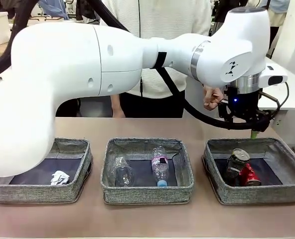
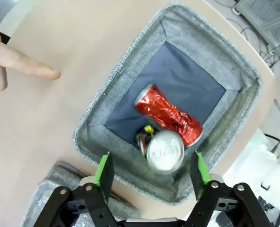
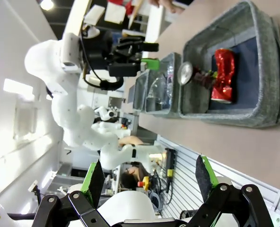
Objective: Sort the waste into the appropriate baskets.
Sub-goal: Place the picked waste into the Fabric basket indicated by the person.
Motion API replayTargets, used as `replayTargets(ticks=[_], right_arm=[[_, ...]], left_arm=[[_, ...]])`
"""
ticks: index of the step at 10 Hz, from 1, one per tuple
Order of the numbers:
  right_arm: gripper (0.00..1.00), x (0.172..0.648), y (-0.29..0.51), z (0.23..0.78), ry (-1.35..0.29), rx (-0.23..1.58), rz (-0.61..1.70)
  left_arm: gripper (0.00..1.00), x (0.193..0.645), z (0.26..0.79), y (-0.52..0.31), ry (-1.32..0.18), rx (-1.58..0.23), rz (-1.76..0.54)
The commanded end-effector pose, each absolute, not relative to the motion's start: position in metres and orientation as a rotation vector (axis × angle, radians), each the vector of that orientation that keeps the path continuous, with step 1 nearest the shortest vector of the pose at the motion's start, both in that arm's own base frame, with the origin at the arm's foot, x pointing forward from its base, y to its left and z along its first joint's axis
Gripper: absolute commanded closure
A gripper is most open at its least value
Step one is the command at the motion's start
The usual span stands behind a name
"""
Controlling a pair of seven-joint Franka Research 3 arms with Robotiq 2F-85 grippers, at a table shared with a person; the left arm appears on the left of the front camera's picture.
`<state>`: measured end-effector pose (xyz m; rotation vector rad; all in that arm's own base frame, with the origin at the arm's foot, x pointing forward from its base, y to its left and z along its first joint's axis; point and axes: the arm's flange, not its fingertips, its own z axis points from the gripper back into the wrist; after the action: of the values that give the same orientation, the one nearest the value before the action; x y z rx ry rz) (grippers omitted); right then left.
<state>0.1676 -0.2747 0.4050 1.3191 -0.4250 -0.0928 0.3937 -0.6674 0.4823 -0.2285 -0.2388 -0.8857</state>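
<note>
Beige counter [image 1: 147,219] is carrying three grey baskets in a row, and you are finding the waste already sorted by kind. Left basket [image 1: 18,191] is holding the paper ball [image 1: 60,178]; middle basket [image 1: 147,194] is holding the plastic cup [image 1: 121,172] and the bottle [image 1: 160,167]. Right basket [image 2: 130,109] is holding the red can [image 2: 168,115] and the dark can [image 2: 161,149], touching. Left pincer [image 2: 152,172] is hovering above that basket, jaws wide and empty, likely after a release. Right pincer [image 3: 147,177] is standing wide, holding nothing. Person's hand [image 2: 10,66] is pointing at bare counter beside the basket.

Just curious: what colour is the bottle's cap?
Blue; the bottle shows it best in the front view.
</note>
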Motion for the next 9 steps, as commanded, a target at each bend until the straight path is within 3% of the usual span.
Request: replayTargets(ticks=[1, 5, 9], right_arm=[[0.0, 0.169, -0.274, 0.411, -0.423, 1.313, -0.124], [0.0, 0.169, -0.274, 0.411, -0.423, 1.313, -0.124], [0.0, 0.208, -0.242, 0.418, -0.341, 1.344, -0.011]], left_arm=[[0.0, 0.398, 0.489, -0.673, -0.246, -0.205, -0.901], [0.0, 0.391, 0.506, -0.662, -0.253, -0.219, -0.903], [0.0, 0.335, 0.615, -0.558, -0.264, -0.279, -0.855]])
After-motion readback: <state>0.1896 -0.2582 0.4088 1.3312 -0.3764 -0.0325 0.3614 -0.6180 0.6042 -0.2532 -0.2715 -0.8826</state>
